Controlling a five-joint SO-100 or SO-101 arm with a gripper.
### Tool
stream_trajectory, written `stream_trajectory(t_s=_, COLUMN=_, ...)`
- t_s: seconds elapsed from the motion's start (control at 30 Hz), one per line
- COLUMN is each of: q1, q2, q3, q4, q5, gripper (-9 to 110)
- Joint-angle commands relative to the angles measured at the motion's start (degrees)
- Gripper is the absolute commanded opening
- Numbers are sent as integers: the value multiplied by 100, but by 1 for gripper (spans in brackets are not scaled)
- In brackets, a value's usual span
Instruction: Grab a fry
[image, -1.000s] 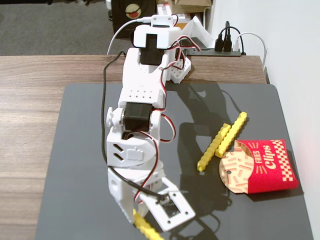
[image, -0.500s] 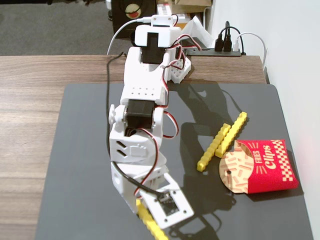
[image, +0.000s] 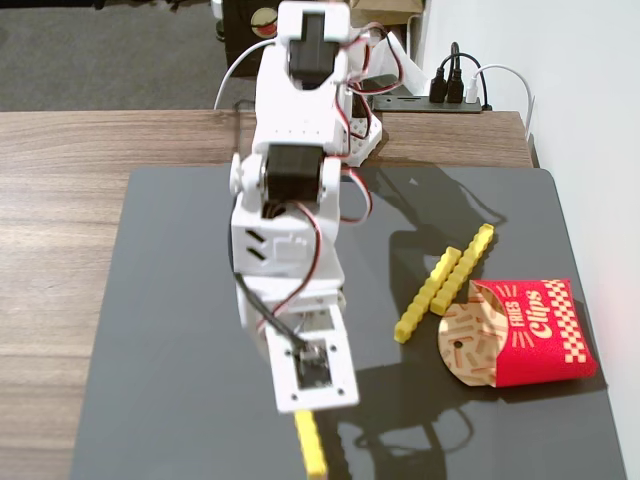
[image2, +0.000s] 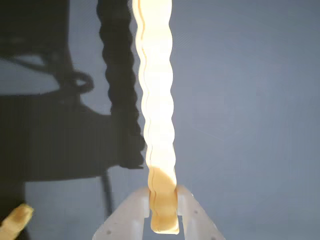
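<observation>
So the gripper (image2: 163, 210) is clamped on the fry (image2: 157, 100) right now. In the wrist view you can see the two white fingers (image2: 131, 215) coming in from the bottom edge with the near end of the yellow bar pinched between them, and the rest of it runs straight away from the camera toward the top of the frame, wavy edges and all. It's pretty blown out by the light, so the colour reads pale cream more than yellow there. Its shadow sits just to the left of it on the dark mat (image2: 250, 125). Can't really tell from this angle whether the far end is touching the mat or hanging above it.

In the fixed view the white arm (image: 290, 230) leans toward the camera, and the fry (image: 311, 445) pokes out from under the wrist plate, heading to the bottom edge of the frame. The fingertips themselves are hidden under the arm here.

Off to the right in the fixed view, well apart from the gripper, two more yellow bars (image: 445, 280) lie side by side on a diagonal. Just beside their lower end is the red carton (image: 520, 332), lying on its side with the tan opening facing left.
</observation>
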Motion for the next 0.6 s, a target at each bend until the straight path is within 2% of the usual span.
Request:
stream_trajectory(t_s=0.0, q1=-123, q2=984, q3=571, q4=-105, q5=272, gripper=1)
stream_trajectory(t_s=0.57, q1=-668, q2=4025, q3=3630, q4=-167, q5=1178, gripper=1)
